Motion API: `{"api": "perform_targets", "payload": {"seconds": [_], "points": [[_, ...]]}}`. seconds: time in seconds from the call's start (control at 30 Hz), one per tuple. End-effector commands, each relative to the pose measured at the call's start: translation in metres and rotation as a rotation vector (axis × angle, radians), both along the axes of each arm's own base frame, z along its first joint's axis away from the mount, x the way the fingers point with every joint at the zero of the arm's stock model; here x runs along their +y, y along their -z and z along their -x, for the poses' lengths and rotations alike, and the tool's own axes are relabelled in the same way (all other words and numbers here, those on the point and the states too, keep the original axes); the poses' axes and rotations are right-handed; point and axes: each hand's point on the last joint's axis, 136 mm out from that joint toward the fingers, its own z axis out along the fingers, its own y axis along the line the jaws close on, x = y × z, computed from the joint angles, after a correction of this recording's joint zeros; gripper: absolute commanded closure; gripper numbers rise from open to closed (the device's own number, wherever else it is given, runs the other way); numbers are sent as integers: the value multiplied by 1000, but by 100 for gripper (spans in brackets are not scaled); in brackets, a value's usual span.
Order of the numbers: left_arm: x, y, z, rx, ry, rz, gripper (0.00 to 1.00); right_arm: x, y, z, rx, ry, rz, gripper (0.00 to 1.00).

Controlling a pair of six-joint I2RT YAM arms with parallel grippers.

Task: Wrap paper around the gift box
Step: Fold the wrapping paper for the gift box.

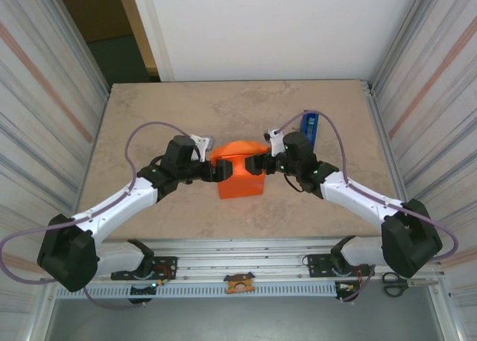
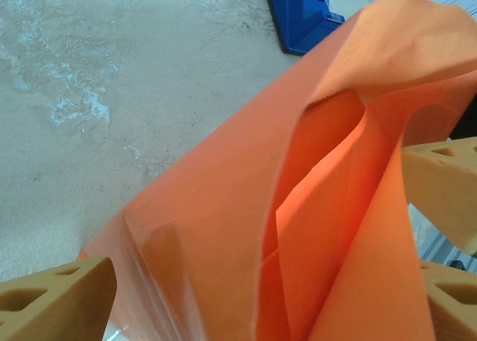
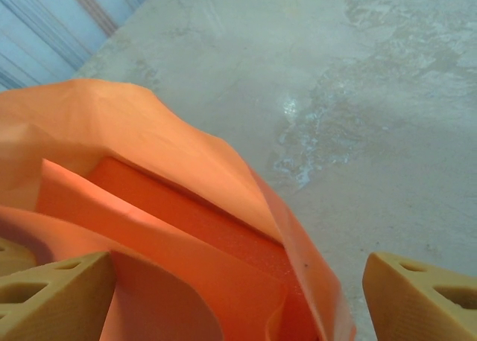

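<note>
Top view: I see the paper bundled mid-table, with the left gripper and right gripper meeting at it.
Left wrist: jaws wide, astride the folded paper (blue tape dispenser behind).
Right wrist: jaws wide; the gift box sits inside the paper fold.

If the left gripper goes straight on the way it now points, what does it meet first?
The orange paper: its loose fold stands between the fingers, right ahead. What lies behind it is hidden.
</note>
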Motion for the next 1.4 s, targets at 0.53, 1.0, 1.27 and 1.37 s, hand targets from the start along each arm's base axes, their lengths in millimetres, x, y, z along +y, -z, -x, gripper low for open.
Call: {"api": "perform_targets", "payload": {"seconds": [0.53,1.0,1.27,1.37], "points": [[4,15,-18,-3,-109,-99,29,-5,1,3,33,21,48,29],[5,30,-8,68,-119,-118,43,-10,-4,2,17,138,61,10],[1,30,-5,81,-107,-103,44,-6,26,1,89,188,125,7],[-1,29,-4,84,-90,-108,44,-8,44,7,169,201,156,11]]}}
